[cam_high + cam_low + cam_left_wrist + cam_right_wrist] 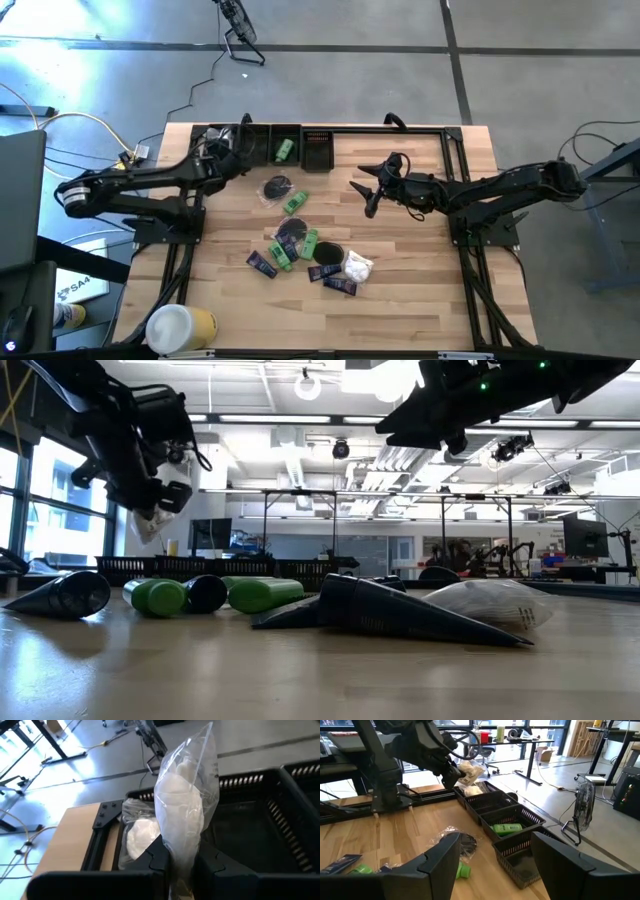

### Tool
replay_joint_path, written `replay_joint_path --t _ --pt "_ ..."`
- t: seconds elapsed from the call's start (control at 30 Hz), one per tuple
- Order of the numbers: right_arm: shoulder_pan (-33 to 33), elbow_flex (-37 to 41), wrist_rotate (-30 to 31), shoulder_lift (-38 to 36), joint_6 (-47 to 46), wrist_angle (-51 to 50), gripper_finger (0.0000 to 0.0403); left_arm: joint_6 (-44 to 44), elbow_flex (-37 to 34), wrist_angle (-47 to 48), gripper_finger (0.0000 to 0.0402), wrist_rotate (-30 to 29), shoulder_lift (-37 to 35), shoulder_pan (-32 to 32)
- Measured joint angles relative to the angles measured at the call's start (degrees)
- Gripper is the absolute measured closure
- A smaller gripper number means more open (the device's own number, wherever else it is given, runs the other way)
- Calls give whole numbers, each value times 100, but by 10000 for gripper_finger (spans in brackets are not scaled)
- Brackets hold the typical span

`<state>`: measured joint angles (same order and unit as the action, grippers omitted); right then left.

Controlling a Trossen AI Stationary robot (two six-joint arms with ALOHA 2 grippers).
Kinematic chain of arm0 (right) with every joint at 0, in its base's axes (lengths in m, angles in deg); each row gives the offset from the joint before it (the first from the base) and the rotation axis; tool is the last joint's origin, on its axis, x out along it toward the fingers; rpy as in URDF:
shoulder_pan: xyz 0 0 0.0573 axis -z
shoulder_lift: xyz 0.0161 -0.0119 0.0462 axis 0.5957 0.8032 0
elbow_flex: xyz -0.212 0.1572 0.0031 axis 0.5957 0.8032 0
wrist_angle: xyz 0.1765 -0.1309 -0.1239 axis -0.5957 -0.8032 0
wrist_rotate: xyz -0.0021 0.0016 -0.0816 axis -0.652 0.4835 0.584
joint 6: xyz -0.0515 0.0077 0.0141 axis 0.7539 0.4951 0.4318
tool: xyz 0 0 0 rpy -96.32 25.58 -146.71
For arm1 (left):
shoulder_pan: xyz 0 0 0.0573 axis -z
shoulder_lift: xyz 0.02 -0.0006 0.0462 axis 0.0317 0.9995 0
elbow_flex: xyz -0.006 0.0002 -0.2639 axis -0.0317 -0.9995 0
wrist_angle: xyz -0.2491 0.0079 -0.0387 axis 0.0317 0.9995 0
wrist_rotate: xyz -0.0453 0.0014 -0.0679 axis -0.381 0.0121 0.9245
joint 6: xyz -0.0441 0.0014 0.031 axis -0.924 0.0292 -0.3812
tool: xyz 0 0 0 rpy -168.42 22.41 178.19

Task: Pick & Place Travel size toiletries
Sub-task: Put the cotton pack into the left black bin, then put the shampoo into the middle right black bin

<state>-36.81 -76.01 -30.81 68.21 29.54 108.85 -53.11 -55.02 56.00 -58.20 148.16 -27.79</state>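
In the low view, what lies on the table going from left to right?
Dark sachet → green bottle → round end of a dark tube → second green bottle → large dark sachet → white wrapped packet.

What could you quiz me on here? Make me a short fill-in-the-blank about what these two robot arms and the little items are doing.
1. The left gripper is shut on a white ____-wrapped packet.
2. It holds that packet above the row of black ____ at the table's far edge.
3. The third bin from the left holds a ____ bottle.
4. The right gripper hovers over the table with its fingers ____.

Missing words: plastic; bins; green; open
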Motion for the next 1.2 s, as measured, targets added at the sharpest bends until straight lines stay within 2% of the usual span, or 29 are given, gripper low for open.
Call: replay_joint_path --t 0.2,0.43,0.6,0.87,1.07,1.2 --pt "2 0 0 0 0 0 169 140 1 -114 362 414 246 -334" --pt "2 0 0 0 0 0 168 123 2 -203 343 488 423 -368" --pt "2 0 1 0 0 0 168 124 2 -209 299 391 422 -370" --pt "2 0 0 0 -2 0 168 304 2 -206 236 -90 418 -368" --pt "2 0 0 0 0 -2 168 438 2 -243 223 -205 406 -365" --pt "2 0 0 0 -2 0 168 1083 4 -424 222 -195 304 -365"
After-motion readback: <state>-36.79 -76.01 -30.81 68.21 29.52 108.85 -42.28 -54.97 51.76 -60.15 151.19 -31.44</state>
